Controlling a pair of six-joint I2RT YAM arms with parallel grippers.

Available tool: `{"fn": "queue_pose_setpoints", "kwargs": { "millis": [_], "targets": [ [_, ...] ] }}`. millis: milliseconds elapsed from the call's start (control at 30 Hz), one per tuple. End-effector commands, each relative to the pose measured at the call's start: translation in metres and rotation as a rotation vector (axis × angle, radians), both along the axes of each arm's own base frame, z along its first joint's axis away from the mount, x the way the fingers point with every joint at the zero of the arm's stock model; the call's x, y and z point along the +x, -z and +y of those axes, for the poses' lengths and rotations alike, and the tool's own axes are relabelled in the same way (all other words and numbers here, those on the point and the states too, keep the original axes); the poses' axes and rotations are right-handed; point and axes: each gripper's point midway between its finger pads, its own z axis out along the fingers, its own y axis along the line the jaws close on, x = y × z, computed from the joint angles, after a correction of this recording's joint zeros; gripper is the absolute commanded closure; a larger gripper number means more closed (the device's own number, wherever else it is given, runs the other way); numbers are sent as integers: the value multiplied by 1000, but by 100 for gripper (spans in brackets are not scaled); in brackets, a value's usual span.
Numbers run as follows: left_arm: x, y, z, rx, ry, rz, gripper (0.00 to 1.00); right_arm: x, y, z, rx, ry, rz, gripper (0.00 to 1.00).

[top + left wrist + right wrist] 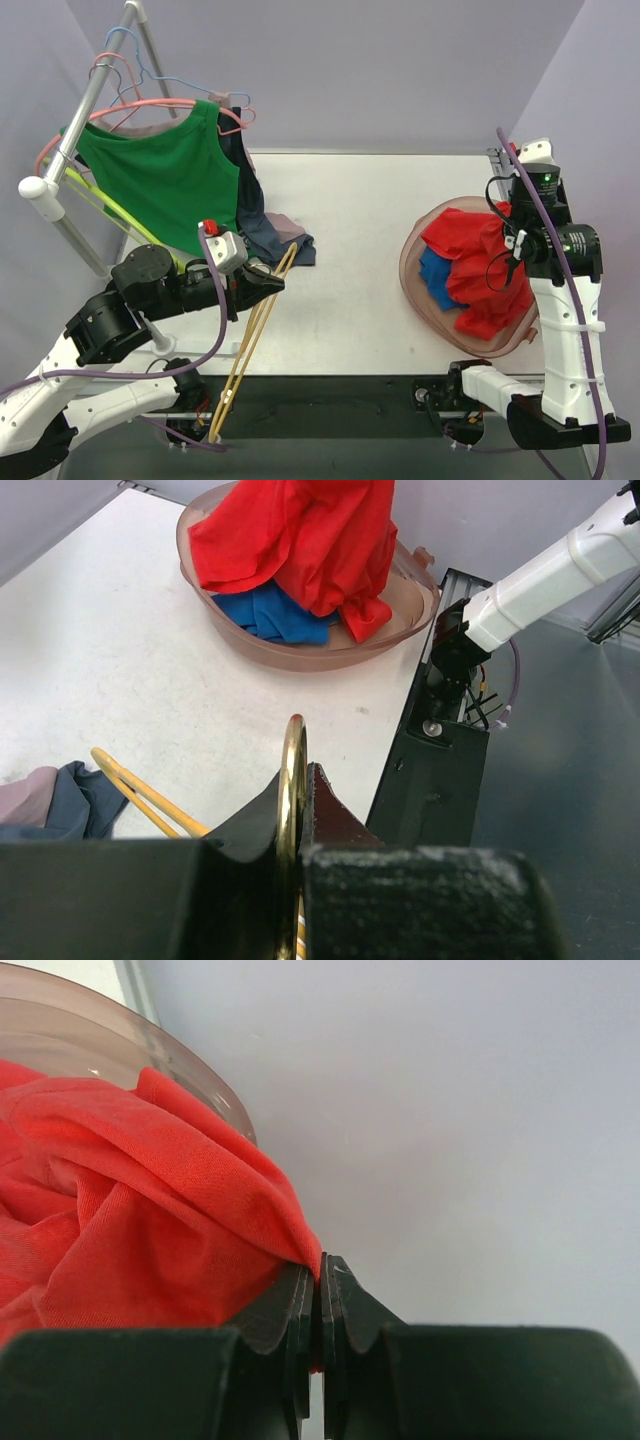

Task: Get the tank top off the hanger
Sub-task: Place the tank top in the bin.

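**Tank top [470, 262] hanging from the right gripper [512, 262] over the basin [408, 272], hanger [252, 335] apart in the left gripper [268, 282]**

The red tank top is draping down from the right gripper, whose fingers are closing tight on a fold of the cloth. The pinch is sitting above the basin's right rim. Most of the fabric is lying heaped inside the basin, on top of a blue cloth [432, 272], and its near end is lying short of the near rim.

The hanger is lying well left of the basin. Its long axis is running from the near table edge up toward the table's middle. The left gripper's fingers are clamping shut on its thin gold hook.

No cloth is showing on the hanger, so the two appear to be separated already. The tank top is hanging below and to the left of the right fingers, over the basin, so the right arm is the one placed to act. Letting go there would likely drop the cloth inside.
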Motion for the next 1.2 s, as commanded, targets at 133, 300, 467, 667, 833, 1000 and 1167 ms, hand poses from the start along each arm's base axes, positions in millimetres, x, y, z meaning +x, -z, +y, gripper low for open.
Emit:
{"fn": "queue_pose_setpoints", "kwargs": {
  "millis": [133, 300, 467, 667, 833, 1000, 1167],
  "targets": [
    [0, -29, 1, -49, 1, -70, 100, -16, -8, -10, -13, 50, -23, 100],
    [3, -29, -1, -51, -5, -73, 100, 17, 33, 17, 148, -56, -16, 96],
    [6, -33, -4, -61, -5, -79, 100, 52, 99, 45, 322, -97, 47, 89],
    [12, -38, -6, -54, -20, -98, 100, 58, 171, 60, 450, -34, 143, 71],
    [22, -39, -9, -48, -56, -109, 100, 54, 162, 72, 543, -30, 100, 47],
    [39, -45, -10, -64, -131, -129, 100, 48, 115, 111, 790, -79, -31, 36],
    [62, -53, -8, -94, -246, -146, 100, 34, 78, 155, 970, -199, -132, 24]
  ]
}}
